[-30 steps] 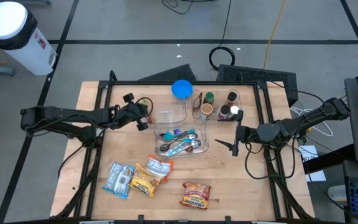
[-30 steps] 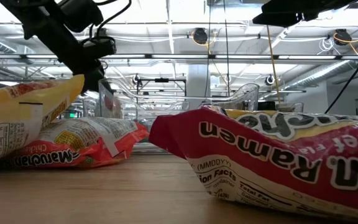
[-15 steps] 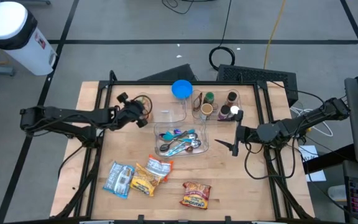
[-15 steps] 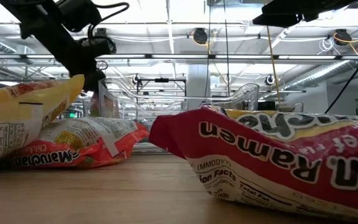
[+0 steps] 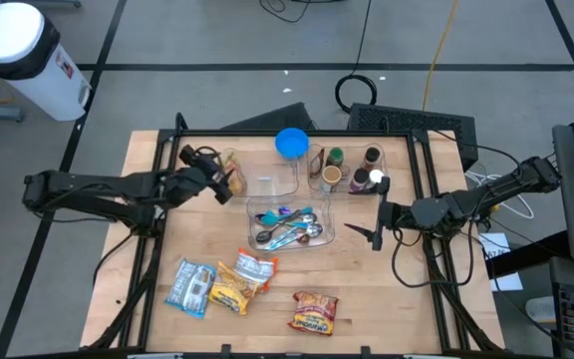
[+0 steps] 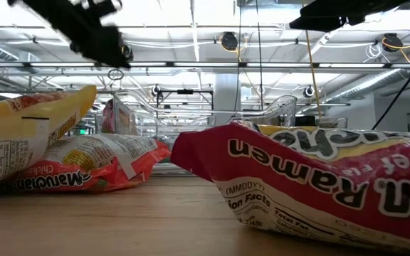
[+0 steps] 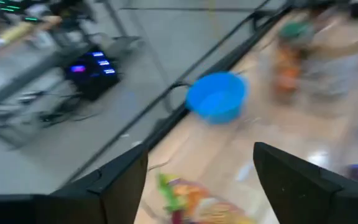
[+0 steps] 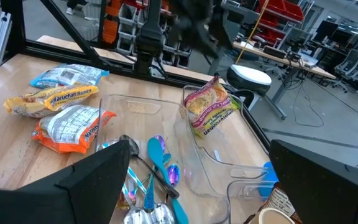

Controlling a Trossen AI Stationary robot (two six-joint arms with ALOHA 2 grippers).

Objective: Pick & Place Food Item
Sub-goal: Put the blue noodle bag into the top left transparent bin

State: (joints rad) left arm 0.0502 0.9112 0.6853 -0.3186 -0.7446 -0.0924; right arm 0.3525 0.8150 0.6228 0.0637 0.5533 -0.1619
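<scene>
The left claw [image 5: 225, 179] hung released beside a ramen packet [image 8: 209, 106] that leaned in the clear bin [image 8: 213, 158]. The right claw [image 5: 377, 237] waited released. Packets on the table [image 5: 367, 299] read "Maruchan" [image 6: 84, 163] and "Ramen" [image 6: 319, 185].

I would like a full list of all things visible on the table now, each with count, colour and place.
ramen packets on bare wood: four; blue-white, yellow, orange, red; table's near side
ramen packet: one, yellow-green; leaning at a clear bin's edge
clear bins: three visible; one holding a ramen packet, one holding cutlery, one holding bottles and jars
cutlery: several, metal with coloured handles
blue bowl: one, far edge
bottles and jars: several, brown and green, far right
table: one, wooden
left gripper: open, above the packet, holding nothing
right gripper: open, waiting on the right side
</scene>
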